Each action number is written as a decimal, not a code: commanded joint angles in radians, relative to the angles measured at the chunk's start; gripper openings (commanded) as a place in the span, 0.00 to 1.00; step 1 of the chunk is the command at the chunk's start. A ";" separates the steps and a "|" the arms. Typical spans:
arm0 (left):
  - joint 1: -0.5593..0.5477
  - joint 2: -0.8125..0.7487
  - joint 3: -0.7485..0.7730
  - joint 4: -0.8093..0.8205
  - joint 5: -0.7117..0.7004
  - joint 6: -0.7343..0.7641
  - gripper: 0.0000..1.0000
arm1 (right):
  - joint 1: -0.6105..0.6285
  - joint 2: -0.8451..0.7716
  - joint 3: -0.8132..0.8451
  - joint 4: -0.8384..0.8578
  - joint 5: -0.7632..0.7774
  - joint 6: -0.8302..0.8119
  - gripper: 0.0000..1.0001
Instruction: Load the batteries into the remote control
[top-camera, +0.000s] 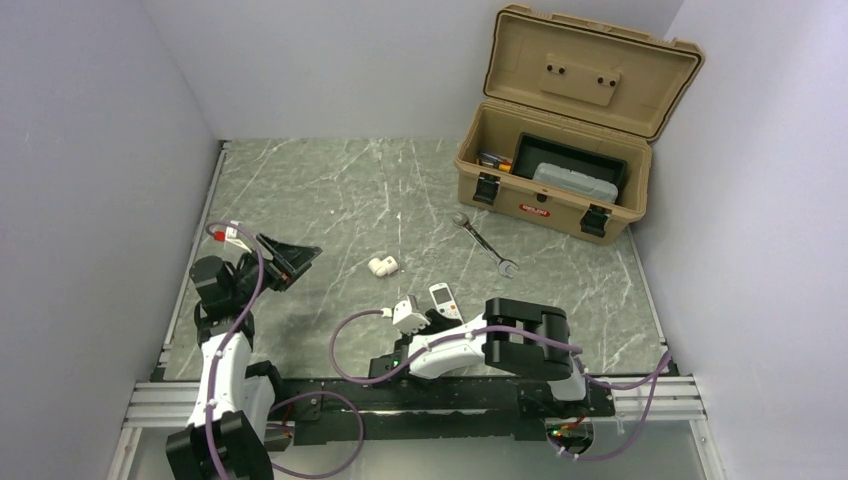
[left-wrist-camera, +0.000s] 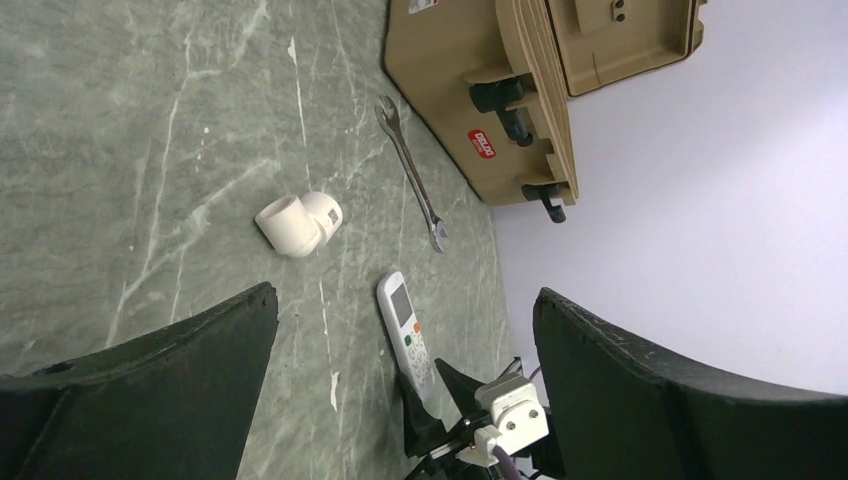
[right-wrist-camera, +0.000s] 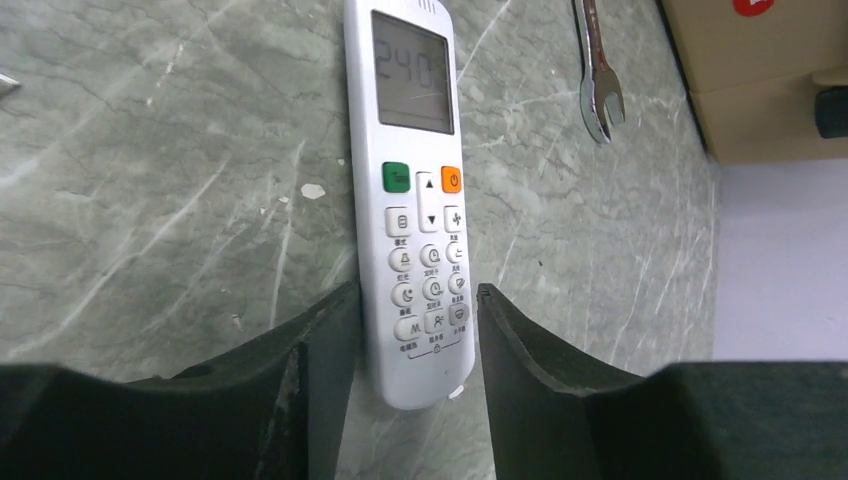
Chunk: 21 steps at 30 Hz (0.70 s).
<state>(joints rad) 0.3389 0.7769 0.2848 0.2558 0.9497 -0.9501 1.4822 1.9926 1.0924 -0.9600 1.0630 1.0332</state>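
Note:
The white remote control lies face up on the marble table, screen end away from me; it also shows in the left wrist view and the right wrist view. My right gripper is low at the table, and its jaws straddle the remote's button end. The left finger touches the remote's edge and a thin gap shows at the right finger. It also appears in the left wrist view. My left gripper is wide open and empty, raised at the table's left. No batteries are in view.
A white pipe fitting lies left of the remote. A silver wrench lies beyond it. An open tan toolbox stands at the back right with a dark tray inside. Grey walls close in on both sides.

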 joint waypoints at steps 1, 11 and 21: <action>0.008 0.000 -0.010 0.059 0.033 -0.008 0.99 | 0.014 0.017 0.035 0.051 -0.084 0.020 0.53; 0.016 -0.004 -0.004 0.010 0.034 0.025 0.99 | 0.027 -0.040 0.045 0.154 -0.122 -0.026 0.66; 0.018 -0.049 0.047 -0.169 -0.012 0.146 0.99 | 0.010 -0.315 -0.060 0.486 -0.185 -0.134 0.67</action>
<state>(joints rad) 0.3504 0.7612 0.2775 0.1646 0.9543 -0.8909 1.5032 1.8130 1.0737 -0.6853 0.9348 0.9581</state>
